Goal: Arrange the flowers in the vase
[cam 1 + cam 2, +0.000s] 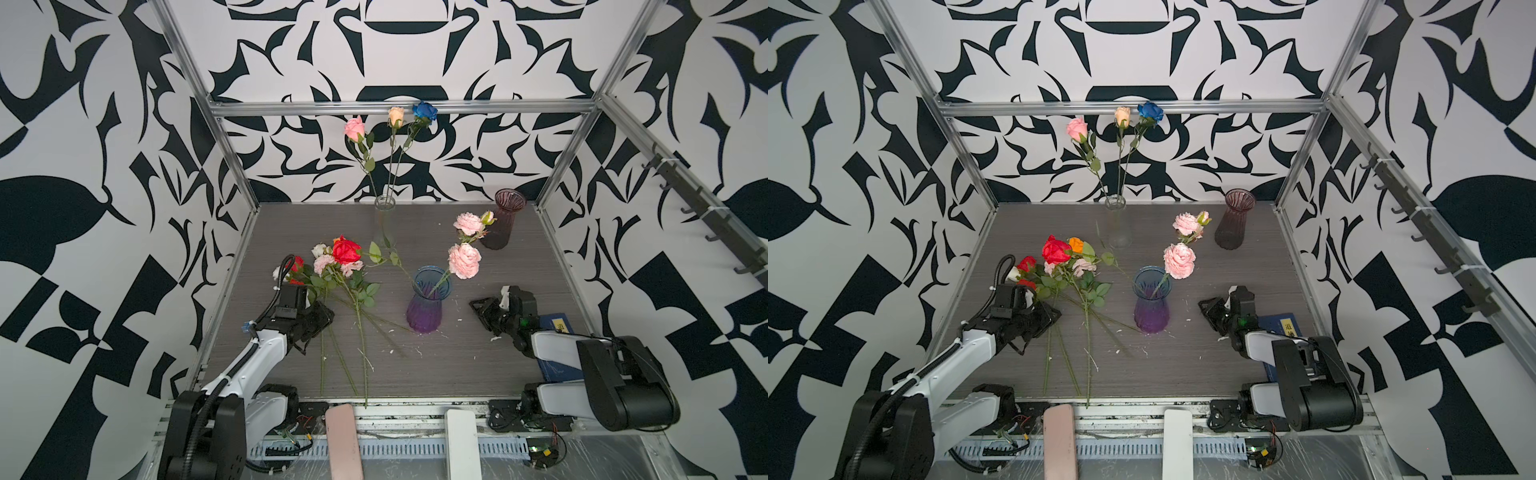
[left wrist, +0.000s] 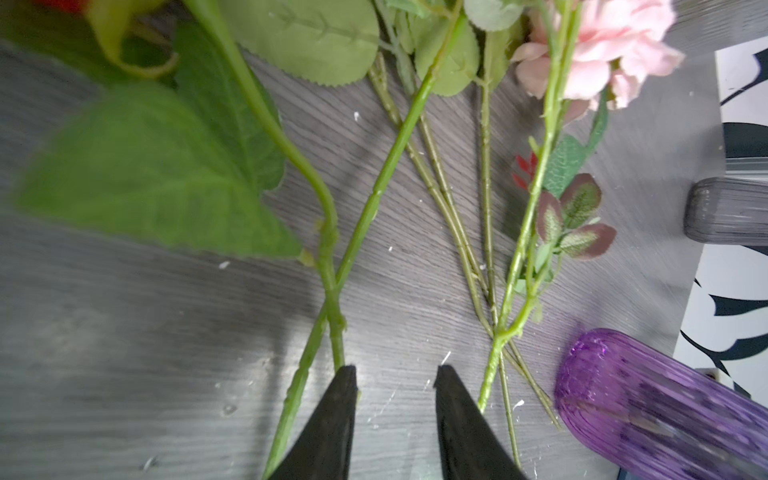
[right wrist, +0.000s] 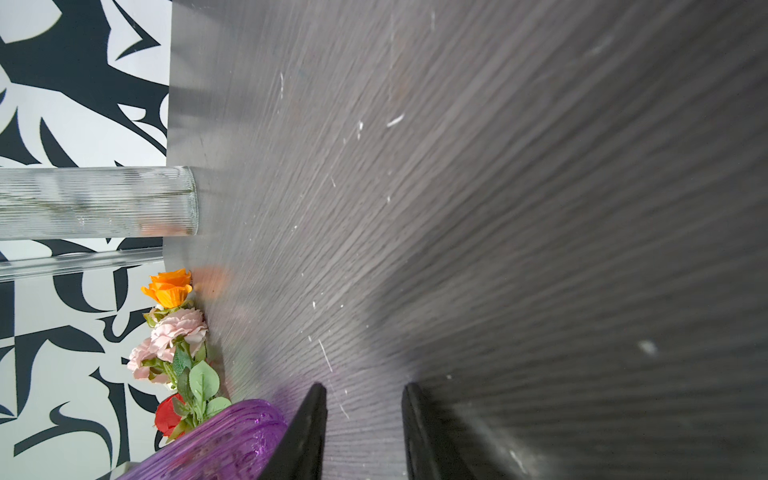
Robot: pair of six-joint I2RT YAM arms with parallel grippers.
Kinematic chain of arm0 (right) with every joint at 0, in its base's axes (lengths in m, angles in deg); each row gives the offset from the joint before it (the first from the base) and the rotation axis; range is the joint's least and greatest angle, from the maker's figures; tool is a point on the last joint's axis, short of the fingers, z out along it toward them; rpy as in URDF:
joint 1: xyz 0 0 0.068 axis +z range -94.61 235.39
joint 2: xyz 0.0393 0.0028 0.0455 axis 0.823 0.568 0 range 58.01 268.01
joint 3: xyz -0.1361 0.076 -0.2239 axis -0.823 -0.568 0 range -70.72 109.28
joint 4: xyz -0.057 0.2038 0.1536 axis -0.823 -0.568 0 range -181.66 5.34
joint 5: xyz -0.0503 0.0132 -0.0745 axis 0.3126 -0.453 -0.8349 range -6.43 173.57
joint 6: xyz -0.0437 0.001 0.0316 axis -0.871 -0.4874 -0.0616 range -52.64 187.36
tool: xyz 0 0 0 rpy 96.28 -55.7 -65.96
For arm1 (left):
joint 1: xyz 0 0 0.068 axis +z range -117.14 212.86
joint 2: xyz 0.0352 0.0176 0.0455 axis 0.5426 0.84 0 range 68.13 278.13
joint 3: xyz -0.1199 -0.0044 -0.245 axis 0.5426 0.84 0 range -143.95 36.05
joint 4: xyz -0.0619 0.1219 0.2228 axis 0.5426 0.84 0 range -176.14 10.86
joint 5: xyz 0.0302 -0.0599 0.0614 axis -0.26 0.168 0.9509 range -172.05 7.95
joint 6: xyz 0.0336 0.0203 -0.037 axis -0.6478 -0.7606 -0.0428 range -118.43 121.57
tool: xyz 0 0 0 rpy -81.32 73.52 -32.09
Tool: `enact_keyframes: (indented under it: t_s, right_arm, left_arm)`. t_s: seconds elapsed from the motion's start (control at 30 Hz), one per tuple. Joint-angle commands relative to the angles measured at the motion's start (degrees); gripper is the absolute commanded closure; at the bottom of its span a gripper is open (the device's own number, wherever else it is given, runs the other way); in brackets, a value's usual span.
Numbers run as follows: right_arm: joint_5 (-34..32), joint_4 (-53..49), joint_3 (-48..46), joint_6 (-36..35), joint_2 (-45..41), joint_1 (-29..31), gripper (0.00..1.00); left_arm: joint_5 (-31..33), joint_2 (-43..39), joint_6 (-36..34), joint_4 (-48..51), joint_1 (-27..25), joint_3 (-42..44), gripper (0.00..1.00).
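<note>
Left gripper (image 2: 395, 376) sits low over the table (image 1: 457, 365), jaws apart with bare wood between them. We see one green stem (image 2: 328, 241) run up to a fingertip, not pinched. Right gripper (image 3: 363, 390) is the same, jaws apart and nothing in them, low on the table's right side near the purple vase (image 1: 424, 309).

The purple vase stands upright mid-table, and we count one pink carnation branch (image 1: 464, 260) in it, leaning to the right. The clear vase (image 1: 383, 220) stands at the back centre with three roses: pink rose (image 1: 354, 128), cream rose (image 1: 396, 116), blue rose (image 1: 424, 111). The dark vase (image 1: 500, 220) stands upright at the back right, and the carnation branch's upper head crosses in front of it.

The loose flowers (image 1: 345, 274) lie in a heap on the table's left, just beside the left gripper. Their heads point to the back and their stems fan toward the front edge. We pick out a red rose (image 1: 346, 250), an orange rose (image 1: 1076, 244) and pale pink carnations (image 3: 176, 332).

A blue book (image 1: 550, 324) lies under the right arm. White flecks (image 1: 459, 321) dot the table.
</note>
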Motion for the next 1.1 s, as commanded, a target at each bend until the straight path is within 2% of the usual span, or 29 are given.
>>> enact_keyframes:
  t_s: [0.0,0.23,0.47,0.77,1.07]
  right_arm:
    - [-1.61,-8.35,-1.15,-1.00,2.26,-0.01,0.65]
    - [-1.78,-8.54,-1.28,-0.91,1.76,0.03,0.65]
    - [-1.70,-8.52,-1.29,-0.92,1.87,-0.10,0.65]
    - [-1.70,-8.52,-1.11,-0.91,2.20,-0.10,0.65]
    - [-1.70,-8.62,-1.14,-0.91,2.36,-0.10,0.65]
  left_arm:
    - [-0.88,3.59,-0.51,0.50,0.45,-2.55,0.65]
    - [-0.88,7.02,-0.75,1.36,0.81,-3.86,0.66]
    - [-0.53,5.50,0.15,2.37,0.82,-3.68,0.66]
    - [2.69,-1.11,2.40,5.00,0.80,-1.67,0.65]
    - [-0.28,-0.01,2.77,3.90,0.80,-1.25,0.65]
